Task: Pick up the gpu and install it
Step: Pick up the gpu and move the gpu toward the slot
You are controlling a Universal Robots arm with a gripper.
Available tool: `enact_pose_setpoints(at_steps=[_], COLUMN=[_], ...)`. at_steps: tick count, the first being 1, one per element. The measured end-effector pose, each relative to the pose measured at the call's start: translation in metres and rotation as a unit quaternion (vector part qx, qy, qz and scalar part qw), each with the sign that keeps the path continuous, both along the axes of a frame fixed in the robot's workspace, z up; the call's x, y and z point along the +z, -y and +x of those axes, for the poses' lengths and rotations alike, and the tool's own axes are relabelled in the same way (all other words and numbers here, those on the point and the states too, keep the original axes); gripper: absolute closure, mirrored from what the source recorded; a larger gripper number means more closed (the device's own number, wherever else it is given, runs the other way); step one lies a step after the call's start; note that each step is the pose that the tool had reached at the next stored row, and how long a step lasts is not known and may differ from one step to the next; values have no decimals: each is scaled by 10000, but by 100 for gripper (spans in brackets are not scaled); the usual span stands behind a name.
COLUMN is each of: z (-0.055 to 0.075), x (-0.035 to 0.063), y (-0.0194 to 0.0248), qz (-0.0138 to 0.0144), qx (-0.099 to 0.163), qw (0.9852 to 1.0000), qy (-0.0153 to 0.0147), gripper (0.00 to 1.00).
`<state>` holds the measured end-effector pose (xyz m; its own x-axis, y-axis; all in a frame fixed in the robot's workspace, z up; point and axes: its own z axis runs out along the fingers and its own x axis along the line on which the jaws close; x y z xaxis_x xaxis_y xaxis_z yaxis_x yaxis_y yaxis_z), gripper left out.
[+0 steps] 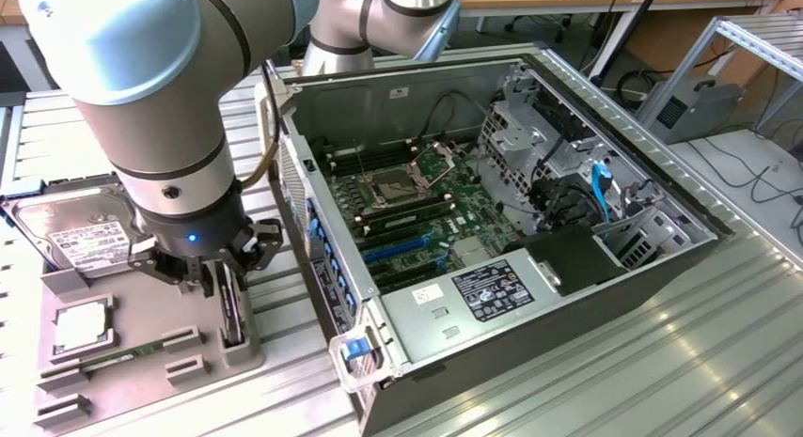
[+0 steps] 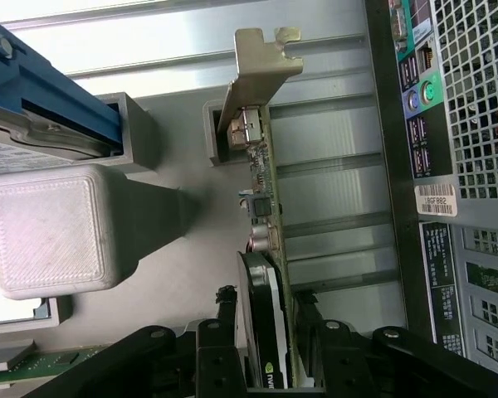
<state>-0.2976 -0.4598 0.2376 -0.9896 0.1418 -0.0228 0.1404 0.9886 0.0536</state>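
The gpu [image 1: 231,317] is between my open fingers, lower left; it stands in the gray tray [image 1: 150,315], not yet inside the computer [image 1: 420,315].

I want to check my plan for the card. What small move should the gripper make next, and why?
Probably closing the fingers on the gpu. The gripper seems still open around both faces of the gpu, which stands on edge with its bracket end seated in a slot of the gray holder. Once it is gripped, lifting straight should free it without twisting.
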Motion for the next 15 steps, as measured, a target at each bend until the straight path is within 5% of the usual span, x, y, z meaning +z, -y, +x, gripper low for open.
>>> enact_pose_setpoints(at_steps=[5, 9, 15], z=[0, 0, 0], x=[0, 0, 0], y=[0, 0, 0], qz=[0, 0, 0], qx=[0, 0, 0], qw=[10000, 10000, 10000], qy=[0, 0, 0], gripper=[59, 72, 72])
